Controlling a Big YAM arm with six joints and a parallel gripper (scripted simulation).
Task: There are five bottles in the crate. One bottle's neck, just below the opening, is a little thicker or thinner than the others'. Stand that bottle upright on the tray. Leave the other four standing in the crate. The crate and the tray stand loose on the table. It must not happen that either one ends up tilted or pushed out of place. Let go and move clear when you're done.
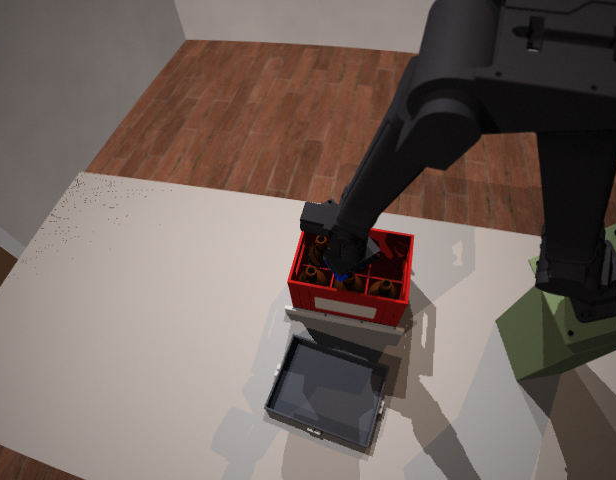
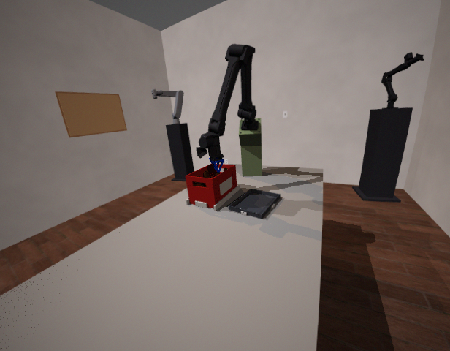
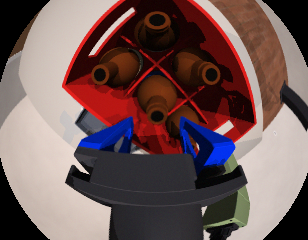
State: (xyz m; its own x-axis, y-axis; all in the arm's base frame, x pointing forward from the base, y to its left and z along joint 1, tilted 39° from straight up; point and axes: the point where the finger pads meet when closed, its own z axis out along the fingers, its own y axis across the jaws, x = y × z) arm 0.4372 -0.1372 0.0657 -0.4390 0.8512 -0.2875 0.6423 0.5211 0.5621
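The red crate (image 1: 359, 275) stands on the table and holds several brown bottles (image 3: 156, 26), all upright. It also shows in the exterior view (image 2: 210, 185). My gripper (image 1: 340, 272) has blue fingers and hangs low over the crate's front middle cell. In the wrist view my gripper (image 3: 156, 120) is open, and the mouth of one bottle (image 3: 156, 110) shows between and just beyond the fingertips; I cannot tell if they touch it. Another bottle is partly hidden behind the right finger. The dark tray (image 1: 326, 392) lies empty in front of the crate.
The green pedestal (image 1: 561, 330) carrying my arm stands to the right of the crate. My forearm (image 1: 396, 155) hides part of the crate's back row. The tray (image 2: 255, 202) lies close to the crate, well in from the table's right edge.
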